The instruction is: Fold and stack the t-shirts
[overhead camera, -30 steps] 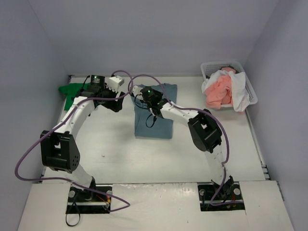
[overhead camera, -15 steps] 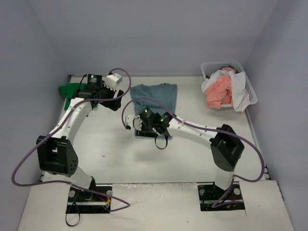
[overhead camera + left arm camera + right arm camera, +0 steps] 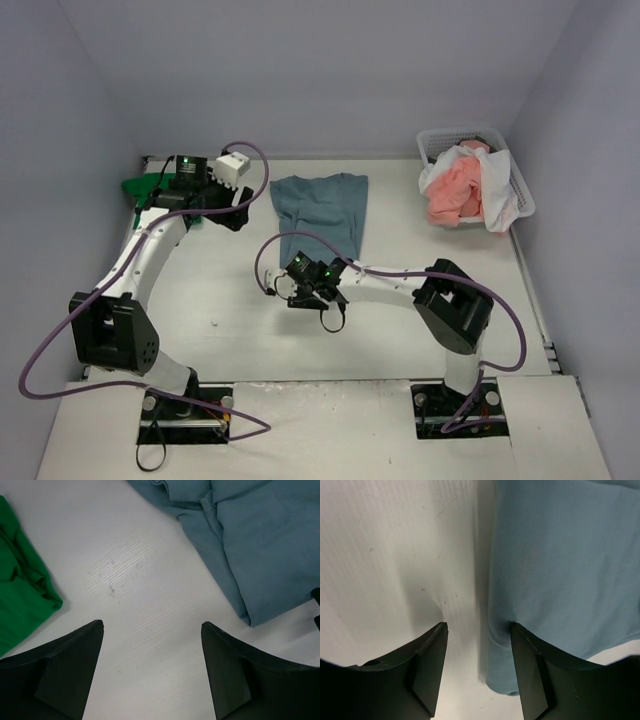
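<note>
blue t-shirt (image 3: 325,210): laid flat mid-table (image 3: 230,290), a little toward 12 o'clock; a long narrow panel is seen, judged already folded lengthwise.
green t-shirt (image 3: 138,187): bunched at the table's 10 o'clock corner, unfolded.
pink t-shirt (image 3: 452,195) / white t-shirt (image 3: 495,190): heaped in the basket (image 3: 450,135) at 2 o'clock and spilled over its rim.
step: folding of the blue t-shirt is judged in hand; no stack is seen.
right gripper (image 3: 477,626): jaws are held apart at the blue t-shirt's near hem, toward its 5 o'clock corner, with the cloth edge lying between them; nothing is pinched.
left gripper (image 3: 151,630): jaws are held wide apart over bare table, with the green t-shirt at 9 o'clock and the blue t-shirt at 2 o'clock in the wrist view; nothing is held.
next move: the near corner probably has to be pinched through every layer and carried toward 12 o'clock; a second hold on the same hem may be needed so the fold is kept square.
hidden: the near hem is covered by the right arm (image 3: 390,280) in the top view; finger-to-cloth contact cannot be told; the layer count, the sleeves and what lies deeper in the basket cannot be made out.
</note>
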Robot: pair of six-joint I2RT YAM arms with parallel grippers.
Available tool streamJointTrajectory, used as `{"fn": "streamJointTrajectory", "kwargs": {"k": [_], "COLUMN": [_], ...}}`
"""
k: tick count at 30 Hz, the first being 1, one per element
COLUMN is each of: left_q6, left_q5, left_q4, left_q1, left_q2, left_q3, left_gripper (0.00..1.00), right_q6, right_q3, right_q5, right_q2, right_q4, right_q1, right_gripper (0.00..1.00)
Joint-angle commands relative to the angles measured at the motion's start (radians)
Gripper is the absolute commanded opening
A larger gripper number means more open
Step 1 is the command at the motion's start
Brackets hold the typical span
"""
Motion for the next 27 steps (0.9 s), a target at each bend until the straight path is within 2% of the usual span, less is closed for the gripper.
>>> {"fn": "streamJointTrajectory", "kwargs": {"k": [1, 17, 27], "left_q6": [0.0, -0.005, -0.006], "left_q5": [0.007, 0.03, 0.046], "left_q4": [0.016, 0.041, 0.035], "left_q1": [0.01, 0.01, 0.01], "left_q2": [-0.053, -0.027, -0.029], "left_q3": [0.025, 0.01, 0.008], "left_gripper": [0.73, 0.73, 0.73], "right_q6": [0.015, -0.011, -0.031], "right_q3": [-0.007, -0.069, -0.06], "right_q5": [0.066, 0.141, 0.141], "right_q2": [0.001, 0.033, 0.077], "right_q4": [0.062, 0.145, 0.159], "right_q1": [0.001, 0.001, -0.04], "right_gripper": [0.5, 0.5, 0.55]}}
